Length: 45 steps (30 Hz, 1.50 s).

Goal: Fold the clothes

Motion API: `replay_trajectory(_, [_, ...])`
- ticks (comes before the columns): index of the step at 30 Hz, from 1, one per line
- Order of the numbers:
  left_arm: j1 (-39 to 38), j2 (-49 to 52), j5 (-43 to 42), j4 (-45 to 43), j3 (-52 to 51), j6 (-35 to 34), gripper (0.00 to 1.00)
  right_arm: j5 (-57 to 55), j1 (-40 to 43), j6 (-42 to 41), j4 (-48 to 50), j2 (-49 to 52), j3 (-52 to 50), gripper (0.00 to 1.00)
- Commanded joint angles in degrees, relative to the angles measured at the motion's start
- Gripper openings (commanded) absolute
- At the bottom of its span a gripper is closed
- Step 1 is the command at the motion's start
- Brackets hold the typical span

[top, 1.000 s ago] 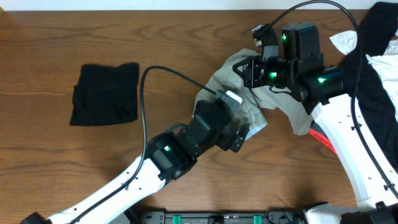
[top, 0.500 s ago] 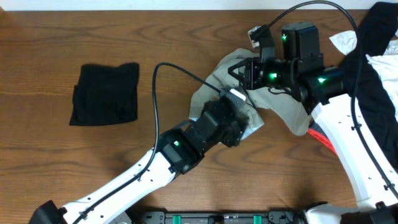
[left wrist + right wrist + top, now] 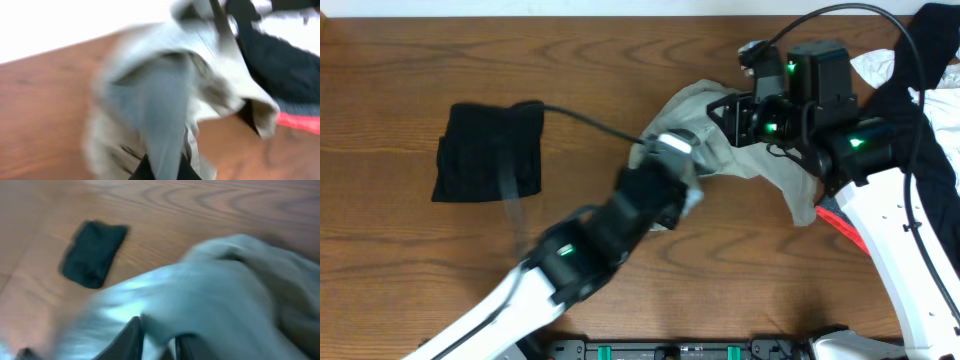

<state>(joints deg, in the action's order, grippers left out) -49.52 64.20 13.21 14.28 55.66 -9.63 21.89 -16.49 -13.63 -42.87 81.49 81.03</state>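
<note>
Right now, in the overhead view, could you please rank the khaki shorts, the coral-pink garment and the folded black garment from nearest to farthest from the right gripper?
From the right gripper:
1. khaki shorts, right at its fingertips.
2. coral-pink garment, lower right of the view.
3. folded black garment, far left.

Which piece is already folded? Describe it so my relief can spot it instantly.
Start at the wooden table, left half in the overhead view. The folded black garment lies flat there, a neat dark rectangle, unlike the rumpled khaki shorts at centre-right.
</note>
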Motion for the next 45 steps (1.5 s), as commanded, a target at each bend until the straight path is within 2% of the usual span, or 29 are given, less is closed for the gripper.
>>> replay_trajectory(1, [1.79,-7.26,9.57,0.17,1.27,5.7,0.06,-8.24,2.01,4.98,-2.19,-0.74,0.17,0.32])
replay_trajectory(9, [4.83,-14.32,13.97,0.2,1.27,10.29,0.06,-18.82,2.71,7.56,-12.87,-0.48,-0.22,0.41])
replay_trajectory(16, [6.93,-12.22,16.26,0.22,1.25,15.28,0.06,-18.82,2.4,8.57,-17.99,-0.48,-4.07,0.44])
replay_trajectory(24, [12.92,-9.01,16.31,-0.48,1.25,15.63,0.06,-18.8,-1.68,4.63,-19.3,-0.5,-12.87,0.45])
replay_trajectory(31, [19.23,-6.71,16.17,-1.95,1.25,15.61,0.06,-20.52,-10.08,3.76,-14.71,-0.5,-18.36,0.47])
replay_trajectory(41, [19.61,-4.33,16.15,-2.01,1.25,15.61,0.06,-34.25,-26.23,0.48,-8.98,-0.5,-22.45,0.57])
replay_trajectory(45, [19.61,-4.35,16.15,-2.4,1.25,15.58,0.06,-41.75,-29.99,-4.66,-8.48,-0.48,-23.41,0.59])
